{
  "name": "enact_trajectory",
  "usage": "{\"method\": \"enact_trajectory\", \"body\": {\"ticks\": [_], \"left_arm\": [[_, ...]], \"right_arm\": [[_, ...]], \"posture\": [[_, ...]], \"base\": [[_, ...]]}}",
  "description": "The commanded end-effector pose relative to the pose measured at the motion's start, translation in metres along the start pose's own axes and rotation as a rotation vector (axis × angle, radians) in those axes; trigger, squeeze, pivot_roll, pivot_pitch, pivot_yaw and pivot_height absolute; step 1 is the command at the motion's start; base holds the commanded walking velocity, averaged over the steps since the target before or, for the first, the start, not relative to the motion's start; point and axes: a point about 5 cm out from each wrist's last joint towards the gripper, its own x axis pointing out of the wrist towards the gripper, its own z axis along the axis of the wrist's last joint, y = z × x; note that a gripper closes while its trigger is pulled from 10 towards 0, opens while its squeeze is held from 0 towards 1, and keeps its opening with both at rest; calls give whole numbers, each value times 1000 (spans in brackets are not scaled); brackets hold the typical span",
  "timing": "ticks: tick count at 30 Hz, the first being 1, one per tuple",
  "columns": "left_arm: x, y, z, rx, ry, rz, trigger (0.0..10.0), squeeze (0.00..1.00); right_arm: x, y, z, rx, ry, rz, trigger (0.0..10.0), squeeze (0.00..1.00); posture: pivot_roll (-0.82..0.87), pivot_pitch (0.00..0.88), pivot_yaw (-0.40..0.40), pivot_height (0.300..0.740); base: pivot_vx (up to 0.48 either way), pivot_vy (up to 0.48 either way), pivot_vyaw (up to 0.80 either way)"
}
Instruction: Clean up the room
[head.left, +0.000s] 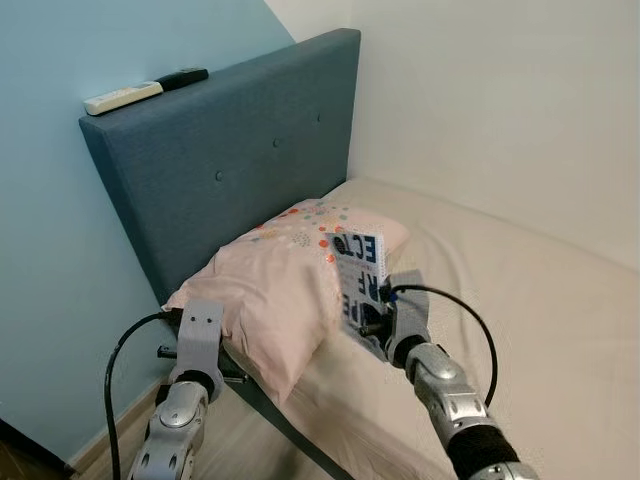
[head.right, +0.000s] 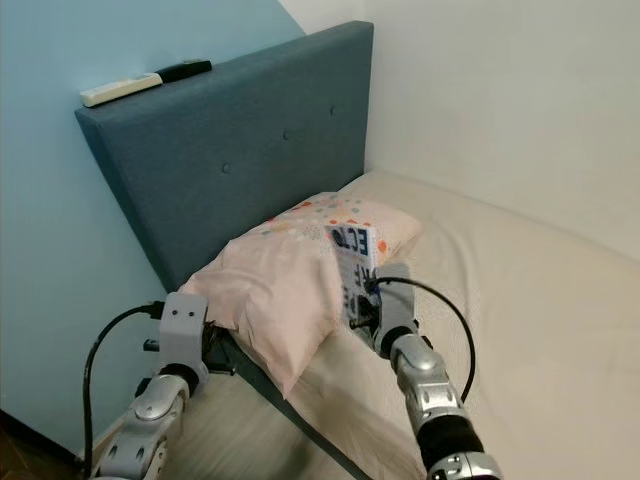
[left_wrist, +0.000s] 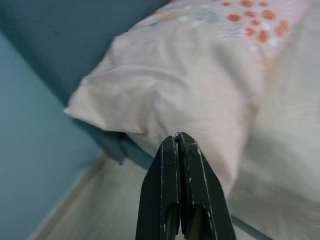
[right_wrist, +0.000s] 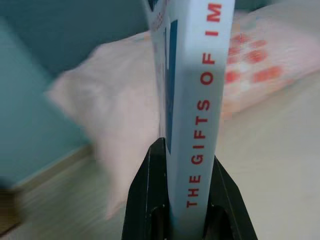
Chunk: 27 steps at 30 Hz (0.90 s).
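I hold the book clamped upright in my right gripper above the bed; left gripper closed, empty. Next: carry it off to somewhere it can be stowed.

A white remote and a black remote lie end to end on the top edge of the blue-grey padded headboard, toward its corner by the light blue wall. A cream wall runs alongside.

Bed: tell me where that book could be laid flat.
Free: the beige mattress stretching from the pink dotted pillow to the white wall. Crowded: the headboard corner, where the pillow lies and the right gripper holds the blue-and-white book.
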Motion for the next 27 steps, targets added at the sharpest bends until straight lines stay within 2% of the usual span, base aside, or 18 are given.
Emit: {"method": "enact_trajectory", "body": {"ticks": [1,2,6,8,9,15,16,17,18,19,20,21,22,27], "left_arm": [[-4,-2,-3,-23,7,-32,10000,0],[-4,-2,-3,-23,7,-32,10000,0],[-5,-3,-3,-32,3,-62,10000,0],[-4,-3,-1,-53,-2,-82,10000,0],[-4,-3,0,-72,-12,-95,10000,0],[-4,-2,3,-96,-23,-112,10000,0],[-4,1,5,-95,-36,-96,10000,0],[-4,1,5,-95,-36,-96,10000,0],[-3,5,6,-100,-47,-77,10000,0],[-3,5,6,-100,-47,-77,10000,0],[-3,9,8,-103,-58,-63,10000,0],[-3,9,8,-103,-58,-63,10000,0],[-3,12,10,-104,-69,-57,10000,0],[-4,14,12,-99,-87,-53,10000,0]], "right_arm": [[-5,-1,11,33,-5,129,10000,0],[-5,-1,11,33,-5,129,10000,0],[-22,-6,20,22,38,309,10000,0],[-33,-13,26,38,22,363,10000,0],[-39,-17,30,78,2,388,10000,0],[-48,-23,36,127,-27,428,10000,0],[-61,-26,40,125,-32,481,10000,0],[-61,-26,40,125,-32,481,10000,0],[-74,-28,42,100,-4,538,10000,0],[-74,-28,42,100,-4,538,10000,0],[-86,-30,41,58,44,584,10000,0],[-86,-30,41,58,44,584,10000,0],[-99,-34,39,23,117,631,10000,0],[-107,-40,40,-11,177,646,10000,0]], "posture": [[-13,84,-16,740],[-13,84,-16,740],[-15,85,-10,740],[-16,83,-9,740],[-16,81,-8,740],[-14,81,-7,740],[-13,76,-7,740],[-13,76,-7,740],[-14,75,-6,740],[-14,75,-6,740],[-13,74,-6,740],[-13,74,-6,740],[-13,72,-6,740],[-13,64,-6,740]], "base": [[0,0,0],[0,0,0],[0,0,0],[0,0,0],[0,0,0],[0,0,0],[0,0,0],[0,0,0],[0,0,0],[0,0,0],[0,0,0],[0,0,0],[0,0,0],[0,0,0]]}}
